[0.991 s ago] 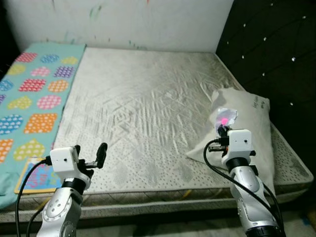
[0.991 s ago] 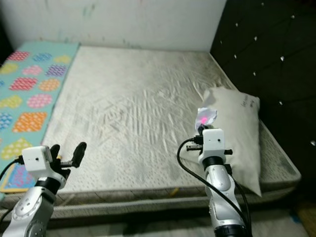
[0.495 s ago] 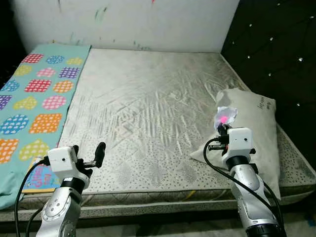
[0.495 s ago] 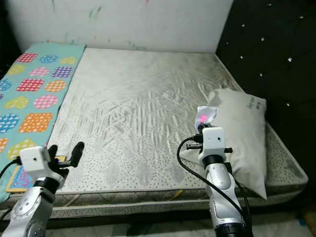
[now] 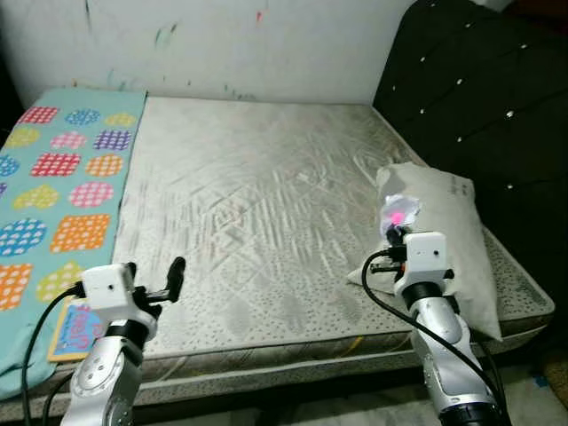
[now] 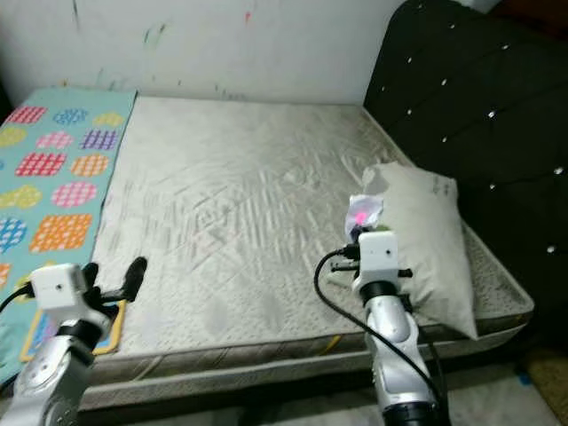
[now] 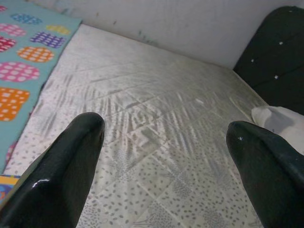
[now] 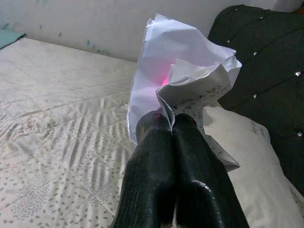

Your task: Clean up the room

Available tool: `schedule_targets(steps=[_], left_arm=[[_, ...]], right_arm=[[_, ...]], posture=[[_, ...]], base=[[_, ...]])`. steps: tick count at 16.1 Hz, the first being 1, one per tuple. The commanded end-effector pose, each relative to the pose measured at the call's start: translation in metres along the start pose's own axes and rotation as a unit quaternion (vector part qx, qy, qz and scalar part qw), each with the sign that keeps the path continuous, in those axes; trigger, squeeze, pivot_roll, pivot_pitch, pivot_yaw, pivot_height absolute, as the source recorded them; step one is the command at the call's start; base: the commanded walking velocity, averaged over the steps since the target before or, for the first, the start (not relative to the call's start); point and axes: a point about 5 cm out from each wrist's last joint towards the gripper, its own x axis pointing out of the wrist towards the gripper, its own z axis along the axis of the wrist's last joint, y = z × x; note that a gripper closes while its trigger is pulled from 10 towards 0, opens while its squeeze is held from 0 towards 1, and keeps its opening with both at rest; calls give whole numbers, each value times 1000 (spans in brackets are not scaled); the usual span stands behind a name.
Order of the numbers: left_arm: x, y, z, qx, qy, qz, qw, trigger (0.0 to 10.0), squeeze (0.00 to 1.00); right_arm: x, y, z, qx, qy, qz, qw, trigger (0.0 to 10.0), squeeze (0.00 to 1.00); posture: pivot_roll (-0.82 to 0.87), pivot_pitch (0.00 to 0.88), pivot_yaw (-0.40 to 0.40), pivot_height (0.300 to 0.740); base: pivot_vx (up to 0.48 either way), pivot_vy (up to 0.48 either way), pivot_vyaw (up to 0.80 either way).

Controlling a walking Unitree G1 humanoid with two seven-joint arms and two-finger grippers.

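My right gripper (image 8: 173, 124) is shut on a crumpled white paper (image 8: 180, 80) with a pink glow on it, held up over the bed's front right part, next to the pillow (image 5: 444, 222). In the head views the crumpled paper (image 5: 398, 212) sticks up above the right wrist. My left gripper (image 5: 175, 275) is open with nothing between its fingers (image 7: 61, 175), hovering low over the front left edge of the mattress (image 5: 257, 204).
A teal blanket with coloured patches (image 5: 53, 186) covers the bed's left side, with a colourful book (image 5: 78, 327) at its front corner. A black tufted headboard (image 5: 470, 106) stands at the right. A marked white wall (image 5: 213, 40) is behind the bed.
The head camera has shifted, so the bed sits a little differently in the picture. Both grippers have moved a little, the right one still clamped on the paper.
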Motion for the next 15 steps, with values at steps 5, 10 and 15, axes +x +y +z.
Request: schedule_targets(steps=[5, 10, 15], left_arm=[[2, -1, -1, 0, 4, 1, 1000, 10000, 0], [2, -1, -1, 0, 5, 4, 1000, 10000, 0], [3, 3, 4, 10, -2, 19, 1000, 10000, 0]], right_arm=[[2, -2, 0, -2, 0, 0, 1000, 10000, 0], [2, -2, 0, -2, 1, -1, 1000, 10000, 0], [2, -2, 0, -3, 1, -2, 1000, 10000, 0]], posture=[[-116, 0, -63, 740], [-116, 0, -64, 740], [-119, 0, -64, 740]], base=[[0, 412, 0], [0, 480, 0], [0, 192, 0]])
